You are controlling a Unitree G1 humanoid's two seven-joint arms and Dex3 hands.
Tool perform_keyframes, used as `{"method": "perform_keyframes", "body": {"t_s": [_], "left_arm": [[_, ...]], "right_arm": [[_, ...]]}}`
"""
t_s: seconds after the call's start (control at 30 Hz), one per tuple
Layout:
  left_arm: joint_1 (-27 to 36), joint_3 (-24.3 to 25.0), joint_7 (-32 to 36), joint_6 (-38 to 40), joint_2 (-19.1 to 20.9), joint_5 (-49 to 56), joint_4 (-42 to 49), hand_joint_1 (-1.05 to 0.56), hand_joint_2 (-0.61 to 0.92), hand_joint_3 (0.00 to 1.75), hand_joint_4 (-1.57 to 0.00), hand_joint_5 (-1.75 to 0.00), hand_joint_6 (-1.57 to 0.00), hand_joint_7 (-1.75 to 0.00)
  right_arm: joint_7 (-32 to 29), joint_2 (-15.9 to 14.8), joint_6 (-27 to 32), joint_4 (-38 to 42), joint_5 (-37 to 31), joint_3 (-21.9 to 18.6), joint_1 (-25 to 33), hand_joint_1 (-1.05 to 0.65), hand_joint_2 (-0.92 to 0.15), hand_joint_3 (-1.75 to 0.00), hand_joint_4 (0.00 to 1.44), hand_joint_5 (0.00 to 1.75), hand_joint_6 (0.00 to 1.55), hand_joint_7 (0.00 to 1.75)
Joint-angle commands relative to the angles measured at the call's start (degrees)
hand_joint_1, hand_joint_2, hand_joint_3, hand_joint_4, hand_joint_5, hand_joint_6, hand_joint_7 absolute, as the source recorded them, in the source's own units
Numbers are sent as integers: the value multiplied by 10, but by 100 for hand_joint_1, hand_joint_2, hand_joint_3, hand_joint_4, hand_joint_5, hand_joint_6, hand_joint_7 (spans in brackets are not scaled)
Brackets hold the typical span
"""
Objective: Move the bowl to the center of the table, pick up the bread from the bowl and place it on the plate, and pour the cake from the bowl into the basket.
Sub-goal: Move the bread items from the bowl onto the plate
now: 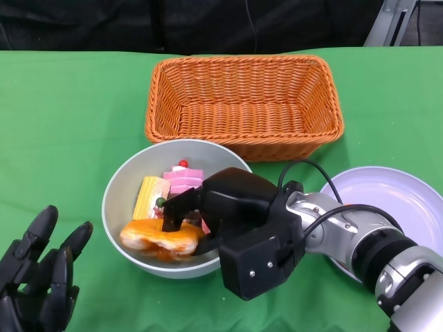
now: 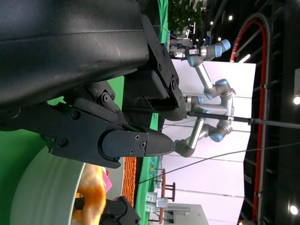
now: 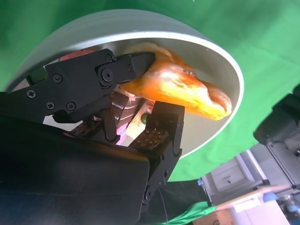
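The grey bowl [image 1: 118, 187] sits on the green cloth just in front of the basket. In it lie an orange glazed bread [image 1: 149, 238], a pink cake [image 1: 183, 178] and a yellow cake slice [image 1: 151, 194]. My right hand [image 1: 235, 207] reaches into the bowl from the right. In the right wrist view one finger [image 3: 131, 63] presses on top of the bread [image 3: 183, 89] and the thumb [image 3: 161, 124] sits under its edge, so the hand pinches it inside the bowl [image 3: 225, 61]. My left hand [image 1: 38, 277] hovers at the lower left, fingers spread, holding nothing.
An orange wicker basket [image 1: 242, 104] stands behind the bowl with nothing in it. A white plate [image 1: 401, 200] lies to the right, partly under my right forearm. The left wrist view shows my left hand [image 2: 117, 117] beside the bowl's rim [image 2: 42, 187].
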Motion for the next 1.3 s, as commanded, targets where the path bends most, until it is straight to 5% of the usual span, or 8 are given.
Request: {"method": "perform_keyframes", "body": {"t_s": [0.03, 0.17, 0.43, 0.6, 0.93, 1.3], "left_arm": [[-3, 6, 0, -5, 9, -3, 4, -47, 92, 32, -101, 0, -86, 0], [-5, 8, -1, -5, 8, -3, 6, -47, 92, 31, -101, 0, -86, 0], [-7, 10, -7, -1, 11, -9, 9, -46, 92, 31, -100, 0, -86, 0], [-7, 11, -7, 0, 12, -8, 10, -47, 92, 31, -100, 0, -86, 0], [-16, 16, -12, 0, 20, -14, 25, -47, 92, 31, -100, 0, -86, 0], [-30, 25, -32, 6, 25, -34, 44, -46, 92, 30, -99, 0, -85, 0]], "right_arm": [[-1, -1, -12, 3, 24, -25, -1, -6, -92, -36, 77, 139, 80, 97], [18, 1, -23, 4, 44, -47, -2, -8, -91, -44, 79, 142, 86, 90], [31, 1, -27, 2, 60, -70, -6, -10, -68, -85, 74, 161, 79, 114], [49, 2, -24, -2, 76, -82, -2, -9, -67, -85, 77, 153, 82, 106], [128, -13, -28, -31, 140, -135, 3, -10, -58, -104, 68, 174, 74, 121], [174, -28, -31, -78, 182, -166, 25, -8, -62, -97, 70, 175, 71, 127]]}}
